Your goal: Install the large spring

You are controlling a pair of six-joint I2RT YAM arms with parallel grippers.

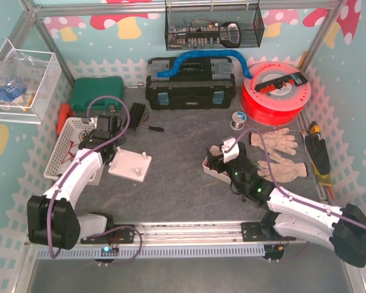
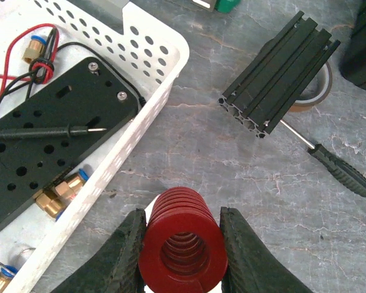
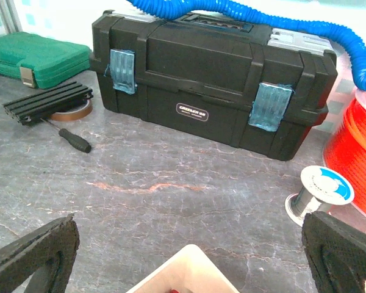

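White post plate (image 1: 129, 165) sits near left gripper (image 2: 183, 250). Its jaws clamp the large red spring (image 2: 182, 223) by the flanks, beside basket (image 2: 147, 54). Right gripper (image 3: 189, 256) is spread wide and holds nothing. Judgement: align bore over a post, lower slowly.

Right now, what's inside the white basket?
In the white basket: a black perforated plate, a probe lying on it, red and black wires, brass fittings. Whatever sits under the plate is hidden.
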